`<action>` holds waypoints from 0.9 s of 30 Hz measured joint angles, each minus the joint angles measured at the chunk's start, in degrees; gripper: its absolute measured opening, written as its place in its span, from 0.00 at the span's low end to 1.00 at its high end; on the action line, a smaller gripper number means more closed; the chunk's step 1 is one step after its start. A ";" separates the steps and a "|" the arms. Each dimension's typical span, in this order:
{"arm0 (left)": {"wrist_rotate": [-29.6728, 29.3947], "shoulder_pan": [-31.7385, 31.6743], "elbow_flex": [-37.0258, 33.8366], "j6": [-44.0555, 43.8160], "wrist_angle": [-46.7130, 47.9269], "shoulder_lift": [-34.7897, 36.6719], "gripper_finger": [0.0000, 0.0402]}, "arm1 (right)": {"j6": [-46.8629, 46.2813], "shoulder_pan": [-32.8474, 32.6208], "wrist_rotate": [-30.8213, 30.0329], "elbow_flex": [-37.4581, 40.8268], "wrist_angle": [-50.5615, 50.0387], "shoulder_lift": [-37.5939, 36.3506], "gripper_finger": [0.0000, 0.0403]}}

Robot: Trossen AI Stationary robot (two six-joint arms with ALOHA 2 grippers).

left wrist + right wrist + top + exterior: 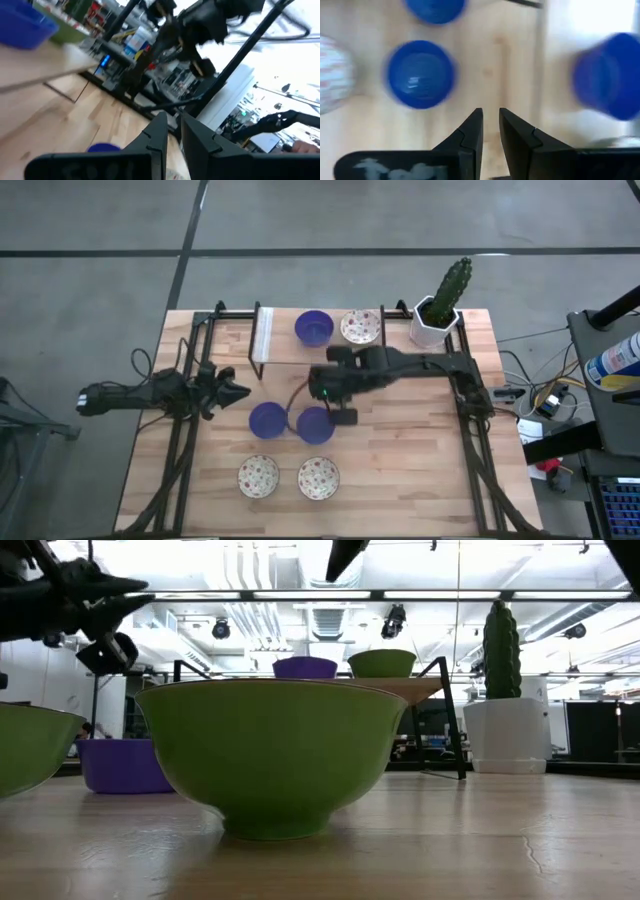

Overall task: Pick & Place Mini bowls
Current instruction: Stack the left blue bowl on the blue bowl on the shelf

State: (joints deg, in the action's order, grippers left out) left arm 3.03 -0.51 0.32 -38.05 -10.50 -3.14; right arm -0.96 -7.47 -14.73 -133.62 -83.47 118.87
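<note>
Right tool [343,416], fingers nearly together and empty, hovers just beside the nearer blue bowl [315,424]; a second blue bowl [267,420] sits just past it. Left tool [236,391], also narrow, waits apart. Likely glazed ceramic: stiff, slippery, breakable; pinch the rim.

Pale wood grain, smooth and faintly sheened, is seen on the table [400,480]. A glossy glazed finish is shown by the bowls [318,477] near the table's front edge. Matt black surfaces are worn by the grippers [345,417].
</note>
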 joint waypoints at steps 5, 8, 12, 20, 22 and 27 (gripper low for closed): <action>-0.33 0.02 0.00 0.11 -2.01 -0.86 0.13 | -6.31 -5.31 4.55 0.02 -0.69 0.00 0.15; -0.35 0.02 0.00 -0.70 -2.27 -2.21 0.16 | -6.93 -8.82 4.36 0.07 -0.69 0.00 0.15; -2.63 0.04 0.00 -1.74 -4.47 -4.74 0.26 | -9.50 -12.38 4.26 0.13 -0.71 0.00 0.15; -1.66 3.05 0.80 5.33 -8.13 -9.66 0.32 | -15.68 -20.87 0.37 3.32 0.91 0.00 0.15; -1.66 4.50 2.13 6.99 -7.81 -11.46 0.32 | -16.77 -22.89 -2.22 4.75 1.44 0.00 0.15; -3.76 9.04 4.79 10.96 -8.05 -17.19 0.32 | -22.32 -27.36 -8.90 8.24 1.75 0.00 0.15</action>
State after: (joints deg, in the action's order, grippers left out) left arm -0.73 8.53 5.11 -27.09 -18.55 -20.33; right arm -23.27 -34.84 -23.63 -125.38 -81.71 118.87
